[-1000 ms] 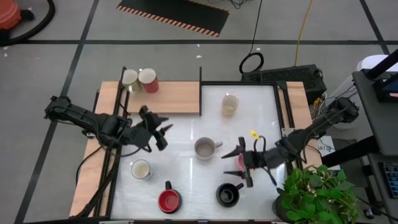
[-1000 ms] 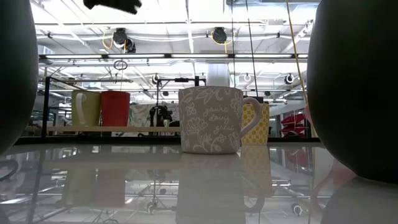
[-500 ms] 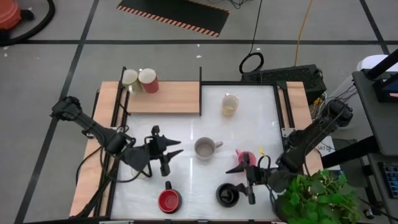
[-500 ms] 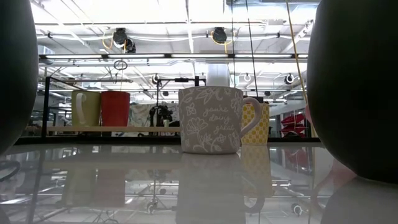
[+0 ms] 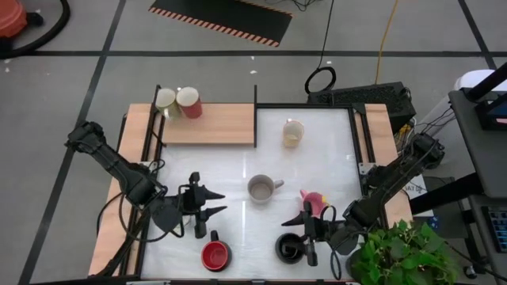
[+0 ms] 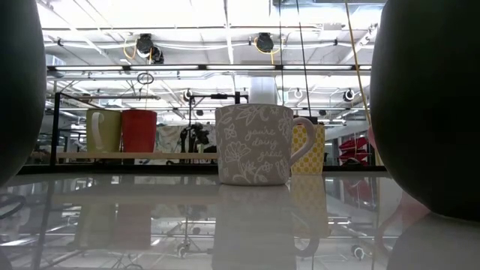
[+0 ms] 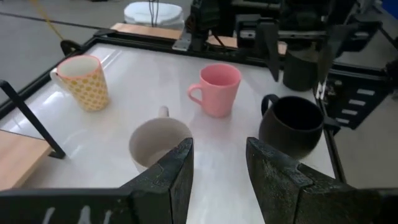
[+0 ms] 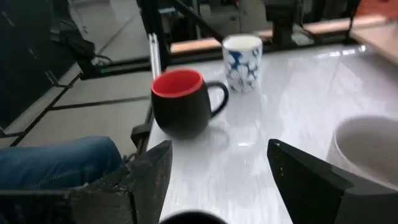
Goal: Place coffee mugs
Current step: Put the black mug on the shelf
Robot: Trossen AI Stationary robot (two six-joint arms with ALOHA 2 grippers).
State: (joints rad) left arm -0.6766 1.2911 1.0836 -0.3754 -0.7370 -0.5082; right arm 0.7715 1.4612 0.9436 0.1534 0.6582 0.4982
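Both grippers are open and touch nothing. My left gripper (image 5: 215, 203) (image 7: 219, 163) hovers over the table's near left and points right at the grey mug (image 5: 261, 188) (image 7: 160, 140). My right gripper (image 5: 299, 237) (image 8: 217, 177) hangs over the black mug (image 5: 289, 248) (image 7: 292, 124), pointing left. The pink mug (image 5: 314, 202) (image 7: 217, 87) stands just beyond it. A red-lined black mug (image 5: 215, 255) (image 8: 183, 99) stands by the near edge. The white blue-flowered mug (image 8: 242, 53) is hidden under my left arm in the high view. A yellow-patterned mug (image 5: 293, 132) stands far right.
An olive-green mug (image 5: 165, 100) and a red mug (image 5: 189, 102) stand on the wooden shelf (image 5: 222, 125) at the far left, bounded by black posts. A potted plant (image 5: 400, 253) crowds the near right corner. In the low view, near mugs block both sides.
My left gripper has moved toward the near edge and slightly right, and its arm now covers the white mug. My right gripper has moved toward the near edge, off the pink mug and over the black mug. No mug has moved.
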